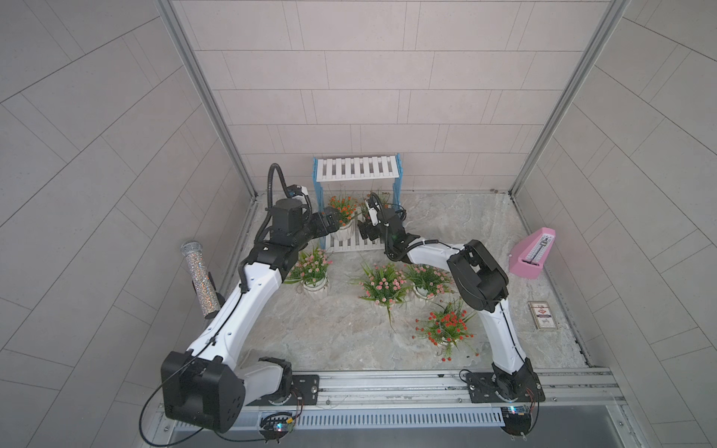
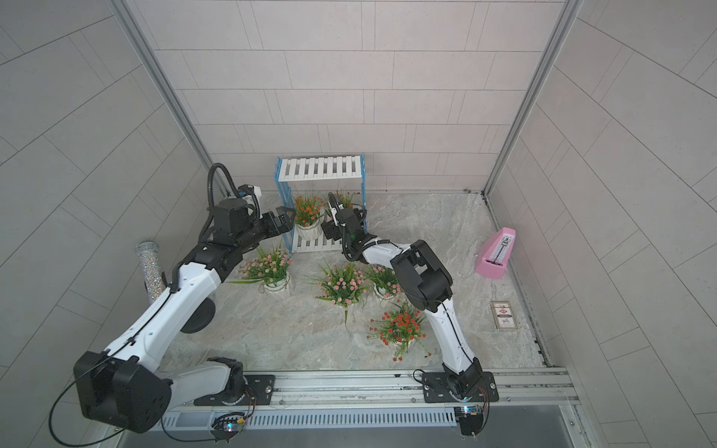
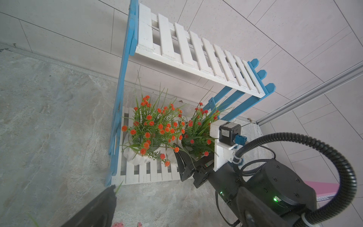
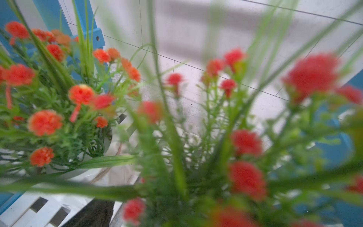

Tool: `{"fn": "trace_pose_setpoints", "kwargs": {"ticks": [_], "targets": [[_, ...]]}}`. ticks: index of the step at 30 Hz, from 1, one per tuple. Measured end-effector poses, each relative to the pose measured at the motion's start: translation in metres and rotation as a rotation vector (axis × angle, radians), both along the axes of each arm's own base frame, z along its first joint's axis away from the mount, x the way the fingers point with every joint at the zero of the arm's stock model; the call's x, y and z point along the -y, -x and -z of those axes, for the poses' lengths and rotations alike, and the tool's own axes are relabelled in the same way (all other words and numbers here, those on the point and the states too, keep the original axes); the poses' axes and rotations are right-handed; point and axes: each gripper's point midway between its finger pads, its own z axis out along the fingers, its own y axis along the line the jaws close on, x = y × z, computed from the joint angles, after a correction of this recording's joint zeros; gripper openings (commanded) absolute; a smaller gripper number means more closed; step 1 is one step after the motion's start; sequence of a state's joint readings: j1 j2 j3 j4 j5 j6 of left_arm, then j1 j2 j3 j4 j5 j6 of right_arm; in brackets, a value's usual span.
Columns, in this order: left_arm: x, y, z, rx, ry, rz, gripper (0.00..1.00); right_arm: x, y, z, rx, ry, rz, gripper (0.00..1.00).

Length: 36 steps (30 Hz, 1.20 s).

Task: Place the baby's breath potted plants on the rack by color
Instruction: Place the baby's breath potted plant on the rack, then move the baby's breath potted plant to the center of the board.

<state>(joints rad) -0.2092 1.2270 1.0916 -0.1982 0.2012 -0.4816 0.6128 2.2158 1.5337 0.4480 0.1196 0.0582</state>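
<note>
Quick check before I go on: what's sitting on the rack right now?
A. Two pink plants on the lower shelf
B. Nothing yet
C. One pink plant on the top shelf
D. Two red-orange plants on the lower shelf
D: the left wrist view shows one red-orange plant and a second red-orange plant side by side on the rack's lower shelf, while the top shelf holds nothing.

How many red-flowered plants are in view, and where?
3. On the rack's lower shelf: one plant, another partly hidden by the right arm. The third stands on the table.
</note>
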Motion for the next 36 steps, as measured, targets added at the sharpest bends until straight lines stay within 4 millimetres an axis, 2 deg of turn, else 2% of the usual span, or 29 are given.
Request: {"fn": "trace_pose_setpoints", "kwargs": {"ticks": [8, 12, 15, 18, 24, 27, 32, 35, 36], "targets": [[-0.002, -0.003, 0.000, 0.006, -0.003, -0.014, 1.00, -0.004, 0.001, -0.013, 0.076, -0.038, 0.003, 0.99], [-0.003, -0.004, 0.000, 0.008, -0.004, -0.019, 1.00, -0.001, 0.009, -0.012, 0.090, -0.047, 0.000, 0.99], [-0.003, -0.004, 0.000, 0.008, -0.004, -0.021, 1.00, 0.000, 0.017, -0.019, 0.095, -0.056, -0.013, 0.99], [-0.003, -0.004, 0.000, 0.006, -0.004, -0.023, 1.00, 0.000, 0.032, -0.037, 0.111, -0.074, -0.032, 0.99], [-0.004, -0.007, 0.008, -0.011, -0.017, -0.024, 1.00, 0.006, 0.058, -0.108, 0.180, -0.155, -0.049, 0.99], [-0.004, -0.009, 0.014, -0.026, -0.030, -0.020, 0.99, 0.016, 0.078, -0.135, 0.171, -0.188, -0.059, 0.99], [0.007, -0.009, 0.024, -0.056, -0.099, 0.023, 0.99, 0.046, 0.121, -0.154, 0.069, -0.196, -0.068, 0.97], [0.030, -0.002, 0.025, -0.054, -0.150, 0.098, 0.98, 0.078, 0.146, -0.170, 0.000, -0.229, -0.042, 0.94], [0.041, 0.002, 0.024, -0.046, -0.166, 0.130, 0.98, 0.096, 0.152, -0.177, -0.018, -0.256, -0.018, 0.93]]}}
